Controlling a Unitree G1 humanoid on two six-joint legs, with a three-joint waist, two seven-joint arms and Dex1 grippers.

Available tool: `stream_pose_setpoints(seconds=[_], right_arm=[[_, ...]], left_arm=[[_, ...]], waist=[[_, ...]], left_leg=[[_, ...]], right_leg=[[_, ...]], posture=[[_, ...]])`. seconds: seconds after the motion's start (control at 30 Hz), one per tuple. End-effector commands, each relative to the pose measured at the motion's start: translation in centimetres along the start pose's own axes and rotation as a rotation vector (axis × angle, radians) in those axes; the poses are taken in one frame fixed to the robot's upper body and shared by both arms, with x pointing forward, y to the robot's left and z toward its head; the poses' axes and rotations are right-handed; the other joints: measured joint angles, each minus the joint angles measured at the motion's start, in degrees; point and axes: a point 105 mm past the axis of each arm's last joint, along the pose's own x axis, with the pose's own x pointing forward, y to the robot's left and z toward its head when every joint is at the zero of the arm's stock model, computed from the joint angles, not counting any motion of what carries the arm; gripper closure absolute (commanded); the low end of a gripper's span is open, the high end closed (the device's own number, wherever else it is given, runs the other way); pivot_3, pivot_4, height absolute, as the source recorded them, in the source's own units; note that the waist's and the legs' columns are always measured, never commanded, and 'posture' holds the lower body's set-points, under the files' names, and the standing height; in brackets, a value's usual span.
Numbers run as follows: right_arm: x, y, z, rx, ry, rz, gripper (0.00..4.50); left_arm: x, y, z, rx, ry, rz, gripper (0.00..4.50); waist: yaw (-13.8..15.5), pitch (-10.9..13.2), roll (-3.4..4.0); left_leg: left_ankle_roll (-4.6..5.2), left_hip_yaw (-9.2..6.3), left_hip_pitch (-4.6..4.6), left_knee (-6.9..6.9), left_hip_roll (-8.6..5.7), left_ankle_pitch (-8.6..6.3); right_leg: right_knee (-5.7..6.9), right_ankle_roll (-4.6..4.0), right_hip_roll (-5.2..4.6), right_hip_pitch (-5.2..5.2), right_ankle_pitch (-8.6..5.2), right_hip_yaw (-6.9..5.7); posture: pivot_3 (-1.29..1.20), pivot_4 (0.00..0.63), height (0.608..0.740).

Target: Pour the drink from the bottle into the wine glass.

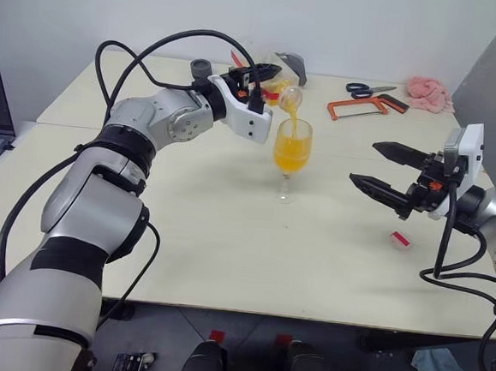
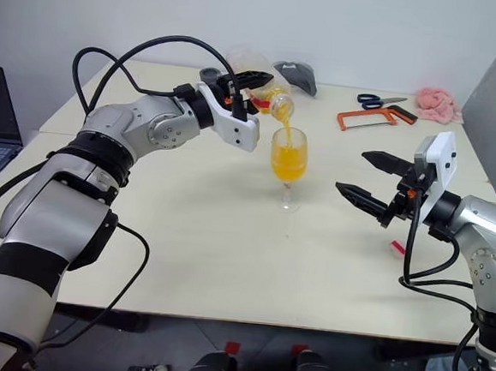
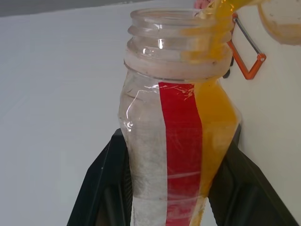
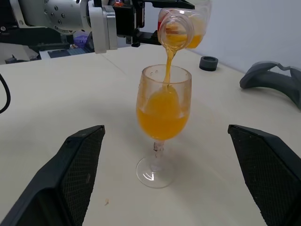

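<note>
On the pale tabletop (image 1: 227, 235), nearest the robot, a small red-and-white cap-like piece (image 1: 400, 240) lies alone on the right side, just below the right gripper (image 1: 374, 167); that gripper hangs above the table with its two black fingers spread wide and nothing between them, aimed at the glass but well apart from it; further in, at the middle of the table, the clear stemmed wine glass (image 1: 290, 159) stands upright on its round foot, its bowl more than half full of the bright orange drink (image 4: 163, 115); directly above its rim the small square-sided clear plastic bottle with the red-and-white label strip (image 3: 178, 141) is tipped mouth-down, uncapped, a thin orange stream falling from its neck into the bowl, some juice left inside along the lower side; the left gripper (image 2: 247, 84) pinches the bottle's body between its black fingers; at the far edge lie an orange-framed hacksaw (image 1: 366, 107), blue-handled scissors (image 1: 367, 89) and a pink cloth (image 1: 430, 94).
</note>
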Motion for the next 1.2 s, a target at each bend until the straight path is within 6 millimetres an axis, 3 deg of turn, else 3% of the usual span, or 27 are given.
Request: stream_pose_setpoints(seconds=[0.03, 0.37, 0.57, 0.63, 0.73, 0.93, 1.03, 1.2], right_arm=[[0.2, 0.5, 0.7, -0.059, -0.014, 0.004, 0.0], [1.1, 0.4, 0.4, -0.112, -0.044, -0.058, 0.0], [2.0, 1.1, 0.3, -0.118, -0.075, -0.06, 0.0], [2.4, 1.6, 0.5, -0.114, -0.089, -0.048, 0.0], [2.7, 2.7, 0.6, -0.122, -0.087, -0.018, 0.0], [5.0, 6.2, 0.0, -0.08, -0.021, 0.053, 0.0], [6.6, 6.8, -0.4, -0.056, 0.013, 0.034, 0.0], [8.6, 8.5, -0.4, -0.012, 0.035, 0.069, 0.0]], left_arm=[[0.2, 2.1, -0.1, -0.022, 0.0, 0.07, 2.83], [0.2, 1.1, -0.4, -0.255, 0.037, 0.091, 2.83], [-0.1, 0.5, -1.2, -0.553, 0.084, 0.149, 2.83], [-0.6, 0.5, -2.3, -0.723, 0.118, 0.207, 2.83], [-1.9, -0.3, -3.9, -0.947, 0.165, 0.26, 2.83], [-8.0, -6.7, -6.9, -1.378, 0.363, 0.293, 2.84], [-10.7, -8.3, -7.5, -1.481, 0.439, 0.331, 2.84], [-13.5, -9.0, -8.3, -1.55, 0.533, 0.398, 2.84]], waist=[[0.0, 0.0, 0.0], [-0.05, -0.01, 0.01], [-0.06, -0.01, 0.02], [-0.09, -0.01, 0.02], [-0.39, -0.02, 0.04], [-1.69, -0.06, 0.09], [-1.81, -0.05, 0.08], [-1.34, -0.09, 0.04]], left_leg=[[0.0, 0.0, 0.0, 0.0, 0.0, 0.0], [-0.01, 0.0, 0.01, 0.02, 0.01, 0.01], [-0.06, 0.0, 0.0, 0.04, 0.01, 0.03], [-0.07, 0.0, -0.01, 0.05, 0.01, 0.04], [-0.07, 0.0, 0.01, 0.04, 0.04, 0.04], [-0.08, -0.2, 0.07, 0.03, 0.14, 0.05], [-0.1, -0.4, 0.05, 0.07, 0.17, 0.06], [-0.18, -0.59, -0.03, 0.24, 0.18, 0.1]], right_leg=[[0.0, 0.0, 0.0, 0.0, 0.0, 0.0], [0.02, 0.0, 0.0, 0.0, 0.0, 0.0], [0.03, 0.0, 0.0, -0.02, 0.0, 0.0], [0.03, 0.0, 0.0, -0.03, 0.0, 0.0], [0.05, 0.0, 0.0, -0.04, 0.0, 0.01], [0.13, -0.01, 0.02, -0.04, 0.0, 0.02], [0.15, -0.01, 0.03, -0.04, 0.0, -0.03], [0.19, -0.01, -0.05, -0.03, 0.0, -0.09]], posture=[[0.0, 0.15, 0.74], [0.0, 0.15, 0.74], [0.0, 0.15, 0.74], [0.0, 0.15, 0.74], [0.0, 0.15, 0.74], [0.0, 0.15, 0.74], [0.0, 0.15, 0.74], [0.0, 0.15, 0.74]])
